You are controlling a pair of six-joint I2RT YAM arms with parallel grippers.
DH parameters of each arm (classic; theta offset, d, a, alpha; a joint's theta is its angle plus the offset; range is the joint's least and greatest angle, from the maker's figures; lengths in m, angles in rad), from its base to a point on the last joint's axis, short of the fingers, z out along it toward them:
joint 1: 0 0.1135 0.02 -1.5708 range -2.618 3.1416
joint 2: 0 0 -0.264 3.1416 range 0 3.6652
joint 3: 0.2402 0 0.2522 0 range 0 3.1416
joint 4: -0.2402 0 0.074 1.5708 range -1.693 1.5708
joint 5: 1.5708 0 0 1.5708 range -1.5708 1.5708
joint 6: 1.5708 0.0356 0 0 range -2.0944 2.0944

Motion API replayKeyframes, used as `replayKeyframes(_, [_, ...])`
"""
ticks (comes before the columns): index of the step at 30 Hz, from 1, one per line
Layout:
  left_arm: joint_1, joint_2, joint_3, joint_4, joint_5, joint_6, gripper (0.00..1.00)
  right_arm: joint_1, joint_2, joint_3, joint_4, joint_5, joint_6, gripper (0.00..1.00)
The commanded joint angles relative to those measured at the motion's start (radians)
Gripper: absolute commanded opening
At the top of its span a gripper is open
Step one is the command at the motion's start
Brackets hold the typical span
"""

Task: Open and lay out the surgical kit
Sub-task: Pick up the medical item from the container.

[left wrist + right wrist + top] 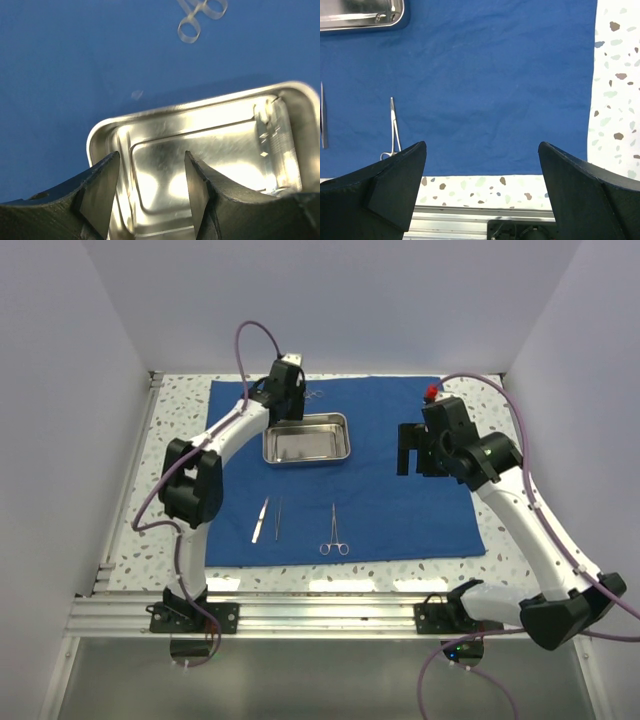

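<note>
Left end effector [150,167], half open and empty, hangs over the steel tray [165,109]; a ring-handled clamp [197,17] lies on the blue cloth [75,75] just beyond the tray, nearer this arm.

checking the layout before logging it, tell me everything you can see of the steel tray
The steel tray is a small, shallow rectangle with rounded corners and a rolled rim, shiny and mirror-like. It sits flat on the blue cloth, toward the far middle, long side left to right, and looks empty. The left gripper hangs over its far-left part, fingers parted, gripping nothing.
</note>
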Motion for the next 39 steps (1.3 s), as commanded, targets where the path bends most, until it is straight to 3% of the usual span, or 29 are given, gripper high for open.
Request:
replayKeyframes(1, [0.003, -0.087, -0.066, -0.075, -0.066, 0.008, 0.58, 0.000, -0.043, -0.011, 0.025, -0.022, 0.006, 0.99])
replayKeyframes(15, [-0.008, -0.095, -0.197, -0.114, -0.097, -0.066, 0.58, -0.001, -0.128, -0.032, -0.033, -0.009, -0.008, 0.99])
replayKeyframes(21, [-0.052, -0.077, -0.198, -0.106, -0.123, -0.087, 0.57, -0.001, -0.159, -0.046, -0.058, -0.002, -0.012, 0.99])
replayKeyframes(39, [-0.051, 0.068, -0.129, -0.157, -0.141, -0.193, 0.55, 0.000, -0.145, -0.037, -0.064, 0.027, -0.066, 0.99])
